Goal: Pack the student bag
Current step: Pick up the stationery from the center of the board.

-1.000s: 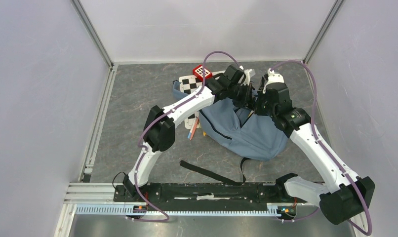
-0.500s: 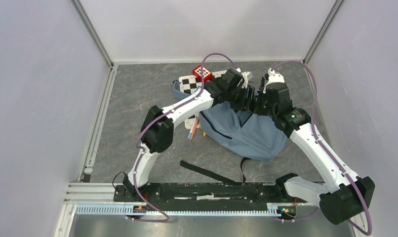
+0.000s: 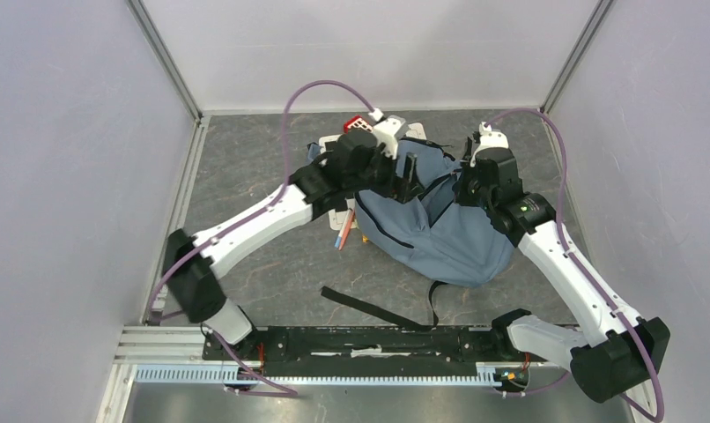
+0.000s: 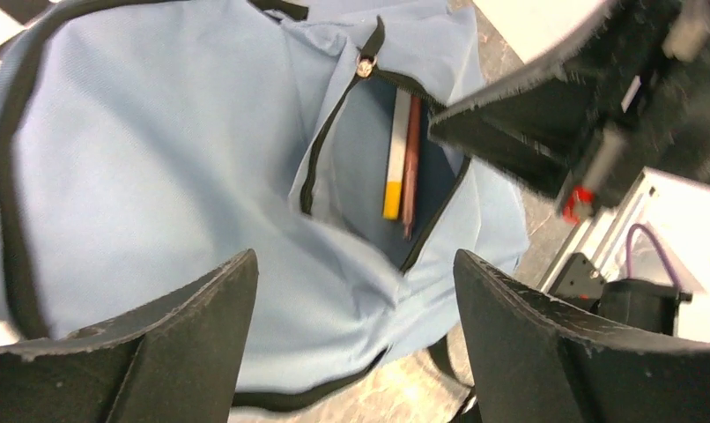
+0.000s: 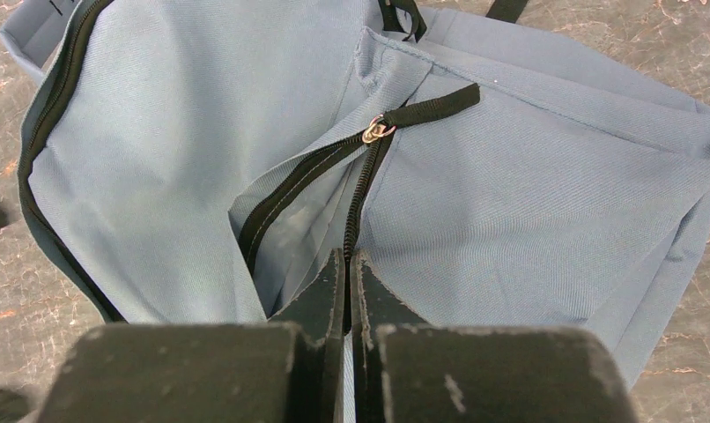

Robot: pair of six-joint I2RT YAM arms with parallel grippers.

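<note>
Starting with the left gripper: spread wide now and holding nothing, versus nearly closed a second ago. Also pulled back from that nose-to-nose spot by the right gripper and swung leftward, hovering over the far end of the student bag. Elbow swung out left and nearer the base too. Right gripper in the same place as before, clamped tight shut the whole second.

Moving out to the bag: flopped in the middle of the table, directly below the left gripper and right under the right gripper's tip. Got a black strap trailing toward the arm bases, plus an orange-and-blue pen just beside the bag's left edge.

Comparing views: from the left wrist, looking straight into an unzipped pocket with a yellow-and-white pencil and a brown pencil side by side inside, totally hidden from the top camera. Also catching the right gripper, blurry, at the pocket's upper edge. From the right wrist, seeing the shut gripper parked right on the pocket's zipper line, with the metal zipper pull further up. Can't tell about any fabric actually pinched in there. Pencils out of sight from that side.
</note>
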